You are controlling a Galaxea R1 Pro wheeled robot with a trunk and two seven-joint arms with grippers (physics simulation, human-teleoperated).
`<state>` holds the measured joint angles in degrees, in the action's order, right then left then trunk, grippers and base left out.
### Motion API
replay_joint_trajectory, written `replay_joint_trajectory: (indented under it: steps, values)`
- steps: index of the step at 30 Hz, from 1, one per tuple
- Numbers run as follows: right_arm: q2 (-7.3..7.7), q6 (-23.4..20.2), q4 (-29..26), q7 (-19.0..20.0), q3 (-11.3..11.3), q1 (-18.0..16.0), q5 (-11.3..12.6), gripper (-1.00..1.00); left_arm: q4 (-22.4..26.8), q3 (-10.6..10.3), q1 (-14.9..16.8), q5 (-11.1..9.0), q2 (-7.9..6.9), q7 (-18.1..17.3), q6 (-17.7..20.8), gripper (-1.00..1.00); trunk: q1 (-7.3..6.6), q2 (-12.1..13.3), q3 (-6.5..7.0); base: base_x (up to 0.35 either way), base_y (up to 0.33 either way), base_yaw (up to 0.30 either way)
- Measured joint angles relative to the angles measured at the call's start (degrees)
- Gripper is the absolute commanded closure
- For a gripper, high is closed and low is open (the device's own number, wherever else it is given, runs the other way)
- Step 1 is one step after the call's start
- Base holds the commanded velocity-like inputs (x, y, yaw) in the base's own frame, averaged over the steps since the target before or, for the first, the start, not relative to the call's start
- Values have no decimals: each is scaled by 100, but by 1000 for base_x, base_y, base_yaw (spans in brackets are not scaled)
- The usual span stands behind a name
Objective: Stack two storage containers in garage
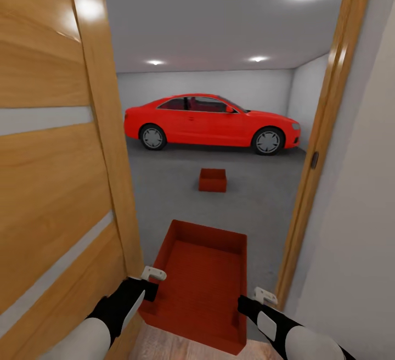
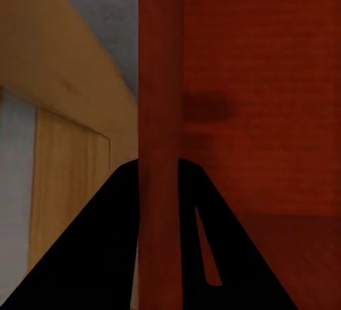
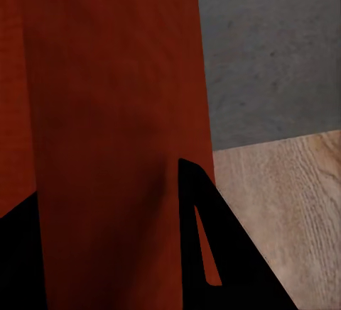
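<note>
I hold one orange-red storage container (image 1: pixel 200 283) level in front of me, in the doorway to the garage. My left gripper (image 1: pixel 149 290) is shut on its left wall, and the left wrist view shows the black fingers (image 2: pixel 92 253) straddling that wall (image 2: pixel 160 111). My right gripper (image 1: pixel 245 304) is shut on the right wall (image 3: pixel 106 111). The other storage container (image 1: pixel 212 180) stands upright on the dark grey garage floor (image 1: pixel 263 201), a few metres ahead and in front of the red car.
An open wood-panelled door (image 1: pixel 49 184) stands close on my left, and the door frame (image 1: pixel 323 129) with a white wall (image 1: pixel 356 250) on my right. A red car (image 1: pixel 211 121) is parked across the back of the garage. Pale wood planks (image 3: pixel 284 211) lie under me.
</note>
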<state>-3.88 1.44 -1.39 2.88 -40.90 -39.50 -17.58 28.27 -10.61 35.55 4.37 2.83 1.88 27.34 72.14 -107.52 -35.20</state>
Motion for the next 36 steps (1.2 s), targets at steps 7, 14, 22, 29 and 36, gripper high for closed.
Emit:
replay_joint_trajectory:
  steps: [7, 14, 22, 29, 36]
  values:
    - [3, 6, 1, -1, -2, 0, -2, 100, -2, 0, 1, 4, 3, 0, -7, 100, 0, 0, 20, 0, 17, -189]
    - [2, 4, 1, -1, -2, 0, -2, 100, -2, 0, 1, 3, 3, 0, -6, 100, 0, 0, 53, 0, 1, -250]
    - [2, -1, 1, 1, -1, 0, -2, 100, 0, 4, 0, 4, 4, 2, 1, 100, -2, 0, 66, 105, 143, -56]
    - [-1, -1, -6, -2, 2, -1, -2, 100, 0, 2, -1, 1, 1, 0, -6, 100, 0, 0, 66, 35, 35, -1]
    - [-1, -2, -7, -2, 3, 0, -2, 100, -1, 2, -1, 1, 2, 0, -7, 100, -3, 0, 67, 142, 1, 0]
